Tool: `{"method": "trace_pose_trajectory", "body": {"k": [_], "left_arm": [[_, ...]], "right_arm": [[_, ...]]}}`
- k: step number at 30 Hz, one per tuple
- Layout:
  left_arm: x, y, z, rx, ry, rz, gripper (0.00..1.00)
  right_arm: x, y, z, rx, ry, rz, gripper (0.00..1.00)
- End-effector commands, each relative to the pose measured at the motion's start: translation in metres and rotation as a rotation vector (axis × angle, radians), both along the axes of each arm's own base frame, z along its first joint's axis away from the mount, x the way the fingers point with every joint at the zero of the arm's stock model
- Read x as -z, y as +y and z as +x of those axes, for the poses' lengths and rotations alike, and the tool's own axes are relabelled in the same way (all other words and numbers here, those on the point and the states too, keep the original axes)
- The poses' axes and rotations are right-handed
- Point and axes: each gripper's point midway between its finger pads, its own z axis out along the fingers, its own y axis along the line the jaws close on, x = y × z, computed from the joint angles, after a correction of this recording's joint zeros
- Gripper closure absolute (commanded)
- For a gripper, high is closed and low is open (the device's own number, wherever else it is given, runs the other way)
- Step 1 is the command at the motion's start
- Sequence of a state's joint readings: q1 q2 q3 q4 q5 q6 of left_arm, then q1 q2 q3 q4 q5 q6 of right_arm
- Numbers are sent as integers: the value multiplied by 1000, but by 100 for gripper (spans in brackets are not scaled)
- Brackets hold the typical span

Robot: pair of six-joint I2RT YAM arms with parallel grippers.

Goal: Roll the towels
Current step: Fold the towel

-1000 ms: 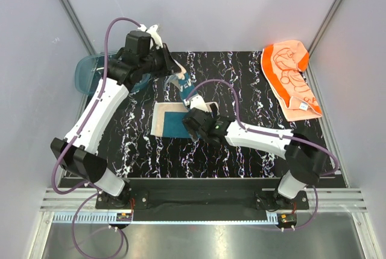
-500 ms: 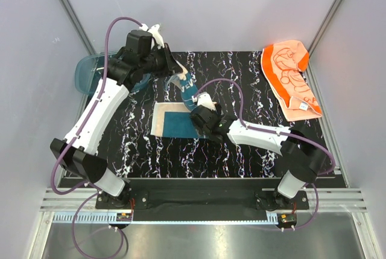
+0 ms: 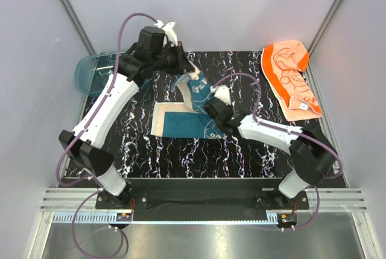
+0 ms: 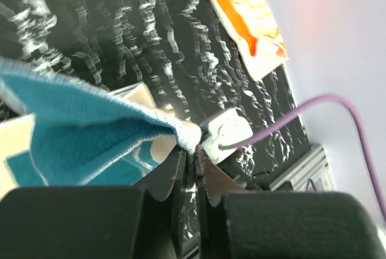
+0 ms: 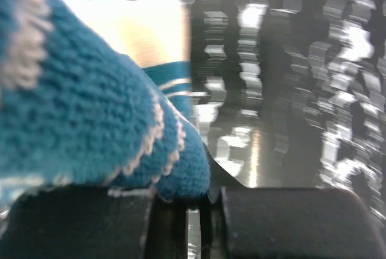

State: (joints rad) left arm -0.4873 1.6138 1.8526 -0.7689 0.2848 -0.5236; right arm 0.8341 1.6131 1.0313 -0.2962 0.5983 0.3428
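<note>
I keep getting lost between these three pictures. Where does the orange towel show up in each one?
Top external: the orange towel lies at the far right corner of the black marbled mat, with neither arm on it.
Left wrist: it is at the top edge, right of middle, seen at a slant.
Right wrist: not in it.
Shared landmark: the teal towel shows in all three views, and so does the mat.

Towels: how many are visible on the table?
2. The teal towel lies in the middle, one part lifted, pinched by the left gripper and the right gripper. The orange towel lies at the far right. None seems hidden.
</note>
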Motion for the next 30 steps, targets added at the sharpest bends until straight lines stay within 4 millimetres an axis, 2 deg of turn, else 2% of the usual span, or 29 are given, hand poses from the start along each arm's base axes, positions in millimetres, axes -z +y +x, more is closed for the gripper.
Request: {"method": "trace_pose_trajectory", "body": {"k": [1,2,5,6,7,9,10,11,12,13,15,16,21,25,26,29,30], "left_arm": [[-35,-41,-7,155,-129,-54,90],[-35,-45,-9,176,-134,-57,90],[-29,-56,-19,254,-165,-62,91],[-15,-55,-27,277,-161,-42,91],[-14,-55,-27,280,-190,-45,91],[-5,-44,-36,279,-222,-21,91],[32,-36,-35,249,-181,37,91],[35,-26,-39,232,-194,52,91],[42,-18,-34,210,-217,70,91],[81,-7,-37,192,-156,116,92],[95,10,-32,150,-157,122,94],[114,18,-34,135,-125,141,96],[145,54,-29,27,-55,224,100],[147,65,-16,-32,-25,241,100],[137,59,-5,-28,-39,233,100],[125,39,10,23,-22,198,100],[96,27,18,54,-63,158,100]], "right_arm": [[-33,-53,5,205,-75,14,100],[-35,-68,3,252,-85,-20,100],[-39,-91,-5,346,-100,-62,100],[-39,-95,-6,383,-107,-49,100],[-35,-99,-9,398,-94,-68,100],[-28,-95,-10,404,-72,-59,100],[-19,-94,-11,399,-49,-73,100],[-14,-91,-11,398,-31,-68,100],[-11,-88,-11,400,-21,-63,100],[-1,-87,-11,398,-1,-77,100],[8,-83,-10,395,25,-83,100],[10,-80,-10,390,32,-80,100],[18,-66,-16,349,56,-85,100],[19,-65,-17,350,62,-95,100],[14,-63,-14,358,51,-84,100],[4,-66,-10,408,27,-89,100],[3,-72,-13,425,31,-117,100]]}}
